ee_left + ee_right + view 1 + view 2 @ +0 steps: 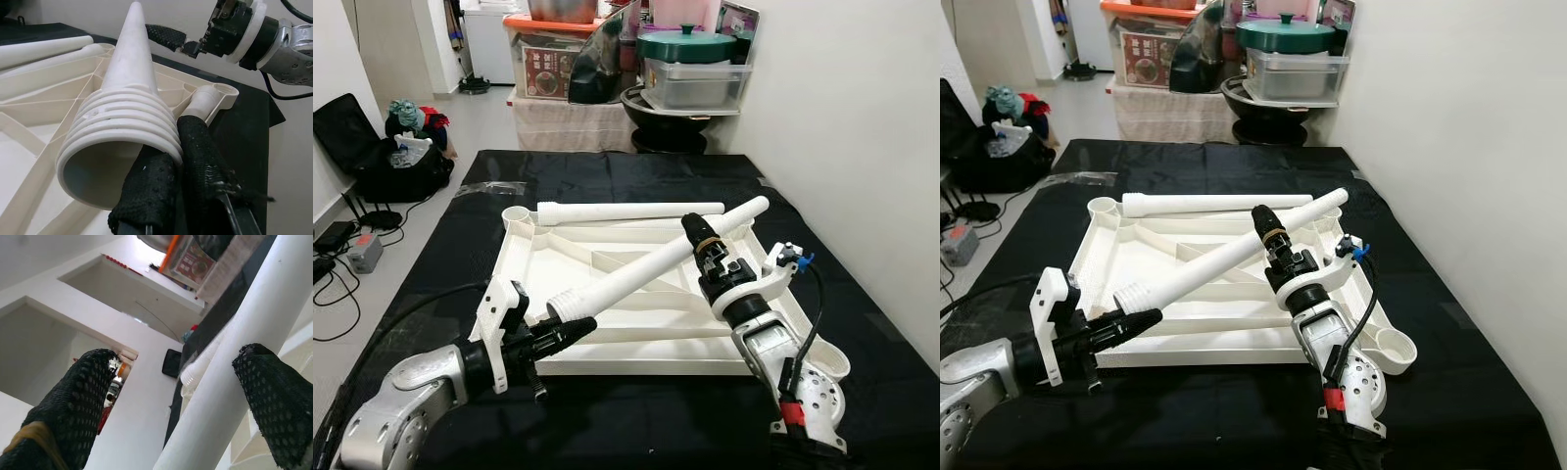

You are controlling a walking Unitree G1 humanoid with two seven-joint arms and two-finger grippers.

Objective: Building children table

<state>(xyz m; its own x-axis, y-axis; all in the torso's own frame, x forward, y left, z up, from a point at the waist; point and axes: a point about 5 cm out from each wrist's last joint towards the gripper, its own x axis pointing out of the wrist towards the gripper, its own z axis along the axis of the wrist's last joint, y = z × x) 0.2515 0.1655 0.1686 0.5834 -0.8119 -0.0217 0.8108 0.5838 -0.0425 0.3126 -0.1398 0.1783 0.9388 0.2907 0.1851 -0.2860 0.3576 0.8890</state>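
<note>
Black cloth covers a table in a room, with storage boxes and a green pot stacked against the far wall and a dark bag to the left. On the cloth lies a white tabletop, upside down, its ribs showing and round sockets at the corners. One white leg lies along its far edge. A second leg slants across the tabletop, its threaded end low at the near left and its other end up at the far right corner. The left gripper is at that threaded end; in the left wrist view its two fingers lie close together, one inside the hollow end and the other outside it, with the wall between them, though I cannot tell whether they truly clamp it. The right gripper reaches the leg about midway; in the right wrist view its fingers stand wide apart with the leg passing between them, one finger just beside it
</note>
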